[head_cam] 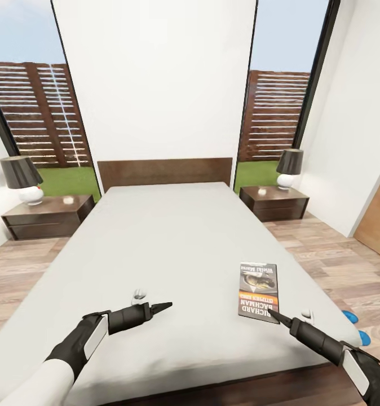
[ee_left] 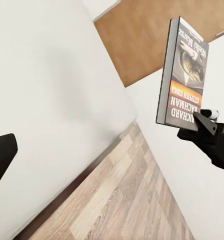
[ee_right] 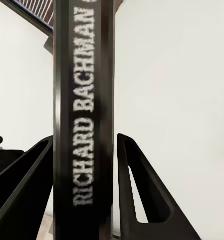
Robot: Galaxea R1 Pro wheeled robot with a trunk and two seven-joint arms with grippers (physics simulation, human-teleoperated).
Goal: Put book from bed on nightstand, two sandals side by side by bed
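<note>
1. the right gripper (head_cam: 281, 317) sits at the near end of the book (head_cam: 258, 291), and in the right wrist view its two fingers (ee_right: 141, 200) stand on either side of the book's spine (ee_right: 84, 120), touching or almost touching it; so the jaws are closed on the book and i judge that they hold it.
2. the spine runs straight between the fingers, which suits a pinch across the book's thin side instead of a scoop from under it.
3. the book is held up in the air, off the grey mattress (head_cam: 173, 242); the left wrist view shows its cover (ee_left: 184, 80) with the right gripper (ee_left: 206, 122) at its lower end.
4. the left gripper (head_cam: 159, 308) hovers low over the mattress, well apart from the book, holding nothing; whether its jaws are parted i cannot tell.
5. the right nightstand (head_cam: 273, 203) stands beside the headboard with a lamp (head_cam: 288, 168) on it, and is the nearer one for the book.
6. two blue sandals (head_cam: 356, 327) peek out on the floor by the bed's right corner, not yet lined up.
</note>
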